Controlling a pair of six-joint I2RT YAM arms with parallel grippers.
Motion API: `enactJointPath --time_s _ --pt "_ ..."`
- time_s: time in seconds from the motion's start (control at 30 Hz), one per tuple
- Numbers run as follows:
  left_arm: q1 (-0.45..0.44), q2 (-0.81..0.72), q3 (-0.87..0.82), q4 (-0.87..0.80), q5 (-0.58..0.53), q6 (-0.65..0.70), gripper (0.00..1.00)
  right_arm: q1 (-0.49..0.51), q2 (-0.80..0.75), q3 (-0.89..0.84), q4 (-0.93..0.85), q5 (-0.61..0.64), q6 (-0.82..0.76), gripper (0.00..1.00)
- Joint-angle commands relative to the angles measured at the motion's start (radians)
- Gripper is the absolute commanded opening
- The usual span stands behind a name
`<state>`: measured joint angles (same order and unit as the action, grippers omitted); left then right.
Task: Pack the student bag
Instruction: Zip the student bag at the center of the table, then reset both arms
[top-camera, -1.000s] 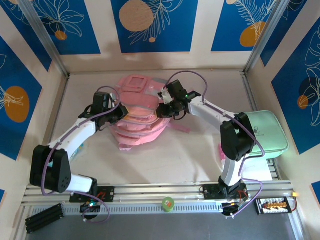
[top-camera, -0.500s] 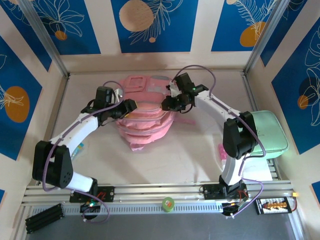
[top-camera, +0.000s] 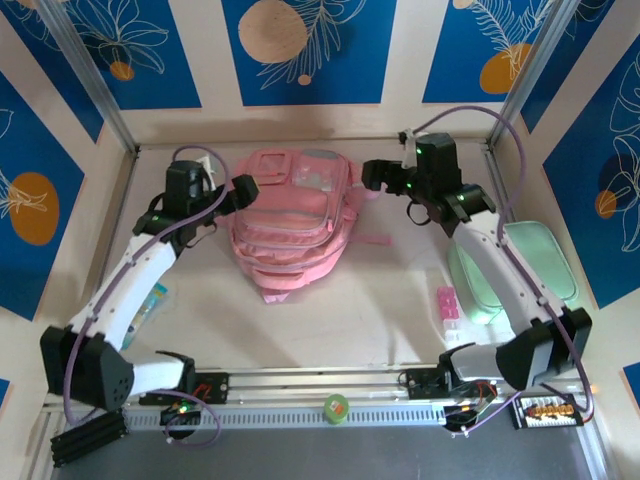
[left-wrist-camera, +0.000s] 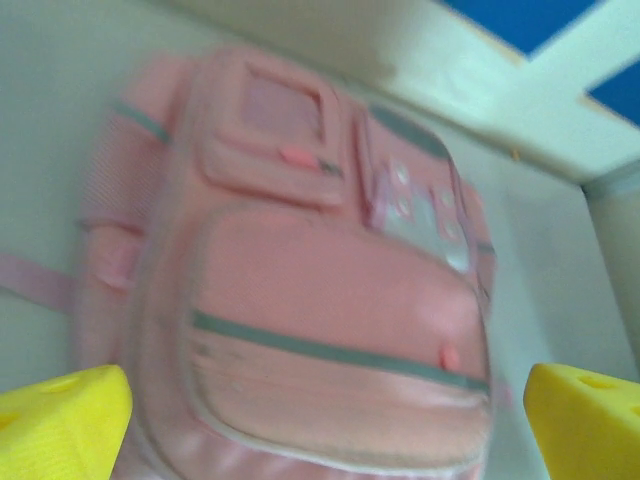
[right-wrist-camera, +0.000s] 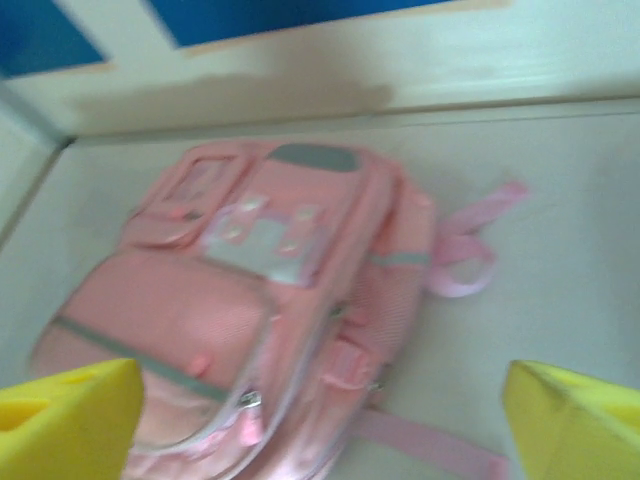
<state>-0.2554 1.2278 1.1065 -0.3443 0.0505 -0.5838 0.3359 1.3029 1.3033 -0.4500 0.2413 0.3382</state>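
Observation:
The student bag (top-camera: 290, 215) is a soft pink backpack lying flat at the back middle of the table, front pockets up, straps trailing to its right. My left gripper (top-camera: 246, 189) hovers at the bag's upper left edge, open and holding nothing. My right gripper (top-camera: 372, 177) hangs open off the bag's upper right corner, apart from it. In the left wrist view the bag (left-wrist-camera: 320, 300) lies below, between the spread yellow fingertips (left-wrist-camera: 62, 420) of the left gripper (left-wrist-camera: 325, 425). In the right wrist view the bag (right-wrist-camera: 250, 300) lies lower left between the wide jaws of the right gripper (right-wrist-camera: 320, 415).
A mint-green rectangular case (top-camera: 520, 265) lies at the right edge under the right arm. A small pink item (top-camera: 447, 303) sits near the right base and a pale blue item (top-camera: 150, 300) under the left arm. A green tape roll (top-camera: 335, 406) rests on the front rail.
Both grippers have opened, let go of the bag and drawn back outward and toward the back wall. The bag has settled flatter on the table.

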Motion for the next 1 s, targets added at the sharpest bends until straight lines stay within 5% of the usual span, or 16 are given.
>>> enactJointPath --time_s 0.0,0.17,0.37,0.53,0.97 --pt "0.029 -0.087 -0.103 0.037 -0.31 0.085 1.0 -0.021 -0.072 -0.125 0.098 0.224 -0.01 0.99" --pt "0.092 -0.219 -0.375 0.24 -0.593 0.159 1.0 -0.112 -0.138 -0.309 0.195 0.313 0.044 0.99" --pt "0.144 -0.304 -0.625 0.496 -0.618 0.32 0.99 -0.149 -0.17 -0.559 0.494 0.325 -0.027 0.99" --pt "0.151 -0.288 -0.767 0.707 -0.586 0.451 0.99 -0.146 -0.13 -0.677 0.655 0.357 -0.13 0.99" --pt "0.197 -0.011 -0.87 1.149 -0.232 0.591 0.99 -0.126 0.044 -0.824 0.961 0.188 -0.323 0.99"
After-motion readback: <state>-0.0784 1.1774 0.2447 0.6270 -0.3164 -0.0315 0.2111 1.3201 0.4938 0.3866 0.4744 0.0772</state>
